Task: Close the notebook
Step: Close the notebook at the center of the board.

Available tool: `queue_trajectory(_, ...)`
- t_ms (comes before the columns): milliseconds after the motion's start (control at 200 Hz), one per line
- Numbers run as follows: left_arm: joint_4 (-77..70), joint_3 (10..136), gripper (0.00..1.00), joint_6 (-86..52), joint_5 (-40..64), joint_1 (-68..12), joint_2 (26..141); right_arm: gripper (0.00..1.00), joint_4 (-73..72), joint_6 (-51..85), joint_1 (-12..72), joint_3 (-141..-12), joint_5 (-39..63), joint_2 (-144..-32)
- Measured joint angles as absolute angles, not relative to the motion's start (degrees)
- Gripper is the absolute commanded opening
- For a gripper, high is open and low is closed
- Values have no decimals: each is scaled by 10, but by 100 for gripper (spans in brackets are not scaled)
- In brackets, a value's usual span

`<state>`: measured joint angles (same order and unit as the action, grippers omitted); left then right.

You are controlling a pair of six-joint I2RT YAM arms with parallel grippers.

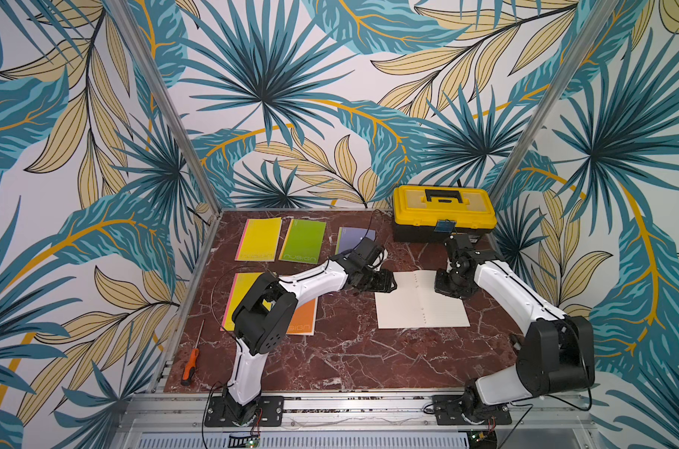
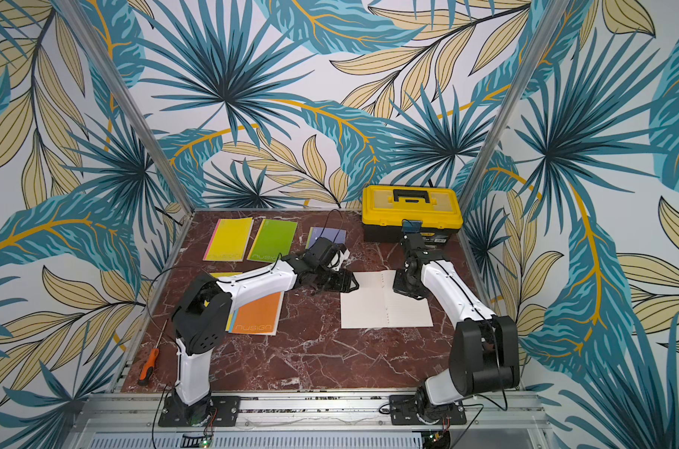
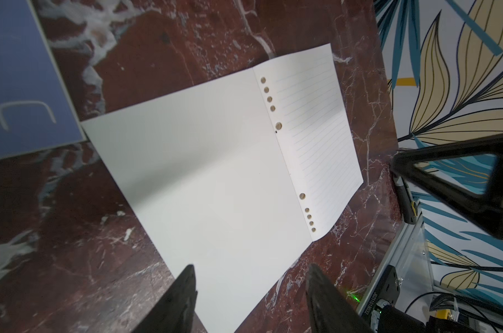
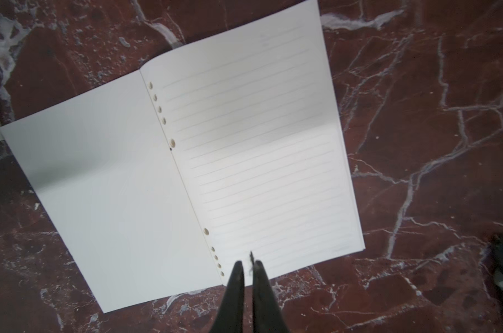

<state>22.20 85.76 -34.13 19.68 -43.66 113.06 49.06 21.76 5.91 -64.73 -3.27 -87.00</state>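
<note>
The notebook (image 1: 421,301) lay open and flat on the near side of the toolbox (image 1: 443,212). At its toolbox-side edge the right gripper (image 4: 248,263), pinched shut on nothing apparent, might skid over the lined page (image 4: 259,144) instead of lifting it. The left gripper (image 3: 251,266), jaws apart, hovered at the blank page's (image 3: 201,178) toolbox-side corner.

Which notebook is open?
The white-paged notebook nearest the yellow toolbox is open, its blank and lined pages showing. The others, like the green notebook and orange notebook, lie shut, showing coloured covers.
</note>
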Motion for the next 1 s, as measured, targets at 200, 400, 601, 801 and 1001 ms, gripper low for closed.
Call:
queue_trajectory(200, 230, 838, 62, -338, 177, -432, 1119, 7, 455, 219, 77, -642, 1, -917)
queue_trajectory(400, 243, 816, 62, -339, 172, -426, 1120, 7, 432, 221, 85, -642, 16, -952)
queue_trajectory(601, 243, 811, 62, -339, 173, -419, 1121, 7, 417, 221, 85, -642, 20, -989)
queue_trajectory(801, 238, 811, 62, -339, 179, -416, 1129, 6, 405, 223, 85, -642, 18, -1012)
queue_trajectory(1001, 235, 811, 62, -340, 186, -416, 1145, 5, 403, 229, 85, -645, 7, -1029)
